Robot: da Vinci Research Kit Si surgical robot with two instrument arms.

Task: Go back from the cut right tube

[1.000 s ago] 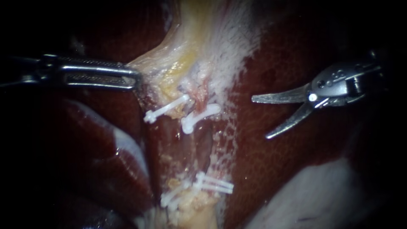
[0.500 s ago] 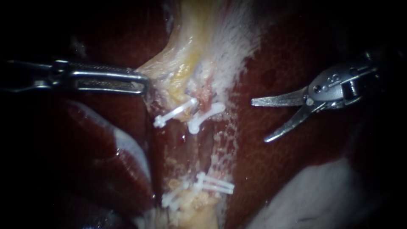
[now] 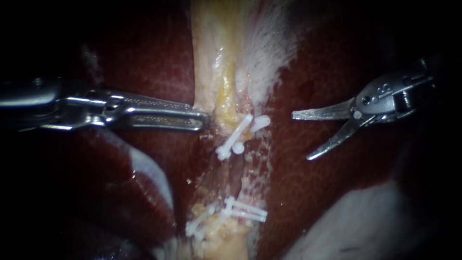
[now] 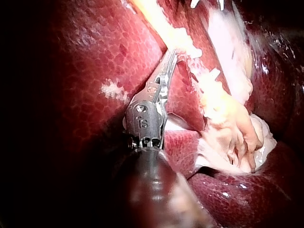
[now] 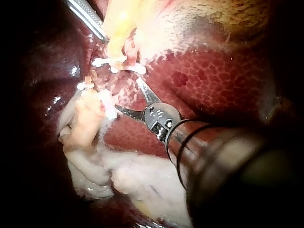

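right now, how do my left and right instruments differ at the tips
The left instrument has long slotted jaws lying together, shut on the edge of the pale tissue; the right instrument has shorter curved blades spread open, holding nothing. The left touches the tissue, the right hangs clear over the liver. Both sit level with the upper clips.

The right instrument (image 3: 301,137) loses its shaft in darkness, and the lower clips (image 3: 231,214) blur together.

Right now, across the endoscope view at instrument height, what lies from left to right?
left instrument, jaws shut on the edge of the yellowish tissue → upper white clips → liver → right instrument, jaws open
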